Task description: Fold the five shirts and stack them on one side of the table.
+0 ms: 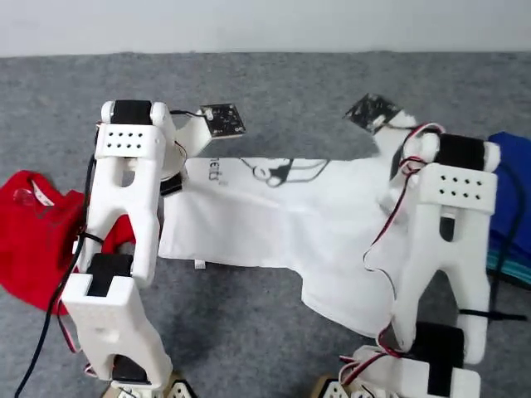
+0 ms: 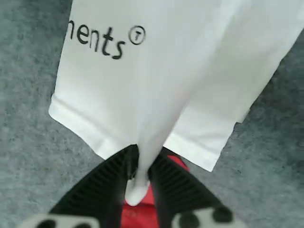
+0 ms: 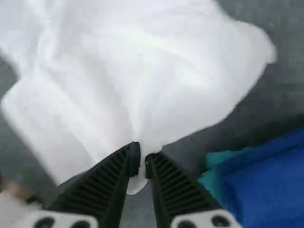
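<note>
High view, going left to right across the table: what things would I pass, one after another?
A red shirt → the left arm → the white shirt → the right arm → a blue-and-teal stack at the picture's right edge.

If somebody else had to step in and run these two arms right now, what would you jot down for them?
Left gripper: shut on the white shirt at its edge by the red shirt.
Right gripper: shut on its other end, by the blue-and-teal stack.
The white shirt lies spread on the grey table.
Done: what looks like a folded blue-and-teal stack on the right.
Left: fold it, then the red one, and stack them.
</note>
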